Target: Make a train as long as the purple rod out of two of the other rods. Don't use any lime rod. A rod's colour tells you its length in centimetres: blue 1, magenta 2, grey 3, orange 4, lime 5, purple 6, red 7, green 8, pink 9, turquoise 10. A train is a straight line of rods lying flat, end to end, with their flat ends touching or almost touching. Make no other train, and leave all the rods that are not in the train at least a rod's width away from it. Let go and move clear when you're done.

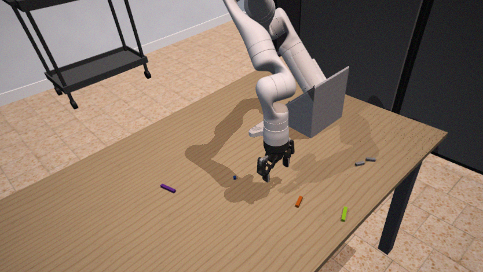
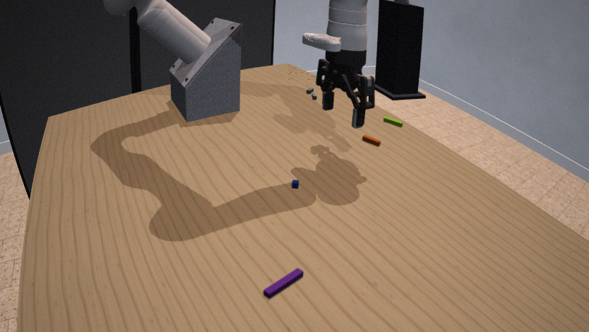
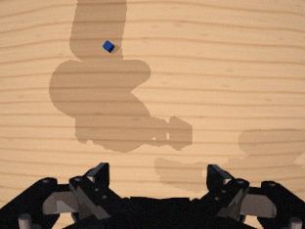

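My gripper is open and empty, above the table. A purple rod lies alone, far from the gripper. A small blue rod lies between the purple rod and the gripper in the top view. An orange rod lies near a lime rod. One grey rod and another grey rod lie close together, at an angle and not in line.
The grey robot base block stands on the wooden table behind the gripper. The lime rod is near the table's long edge. The arm's shadow crosses the table around the blue rod. A black cart stands on the floor beyond the table.
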Action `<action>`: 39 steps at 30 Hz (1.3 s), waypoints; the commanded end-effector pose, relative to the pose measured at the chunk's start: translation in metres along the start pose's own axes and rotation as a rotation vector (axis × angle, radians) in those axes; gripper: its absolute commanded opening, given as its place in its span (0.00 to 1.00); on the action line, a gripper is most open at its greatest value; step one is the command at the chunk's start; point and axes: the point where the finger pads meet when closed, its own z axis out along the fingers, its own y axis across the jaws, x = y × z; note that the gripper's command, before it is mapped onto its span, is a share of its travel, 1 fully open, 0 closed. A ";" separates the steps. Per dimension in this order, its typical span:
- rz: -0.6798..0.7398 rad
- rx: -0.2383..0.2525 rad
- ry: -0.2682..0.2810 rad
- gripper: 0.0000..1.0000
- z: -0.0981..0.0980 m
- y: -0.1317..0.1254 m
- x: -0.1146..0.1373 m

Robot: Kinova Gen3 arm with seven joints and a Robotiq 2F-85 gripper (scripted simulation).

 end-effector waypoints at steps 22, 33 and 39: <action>0.000 0.002 -0.001 1.00 -0.001 -0.001 0.000; -0.002 0.005 -0.007 1.00 -0.003 -0.028 0.010; -0.005 0.008 -0.013 1.00 -0.005 -0.071 0.031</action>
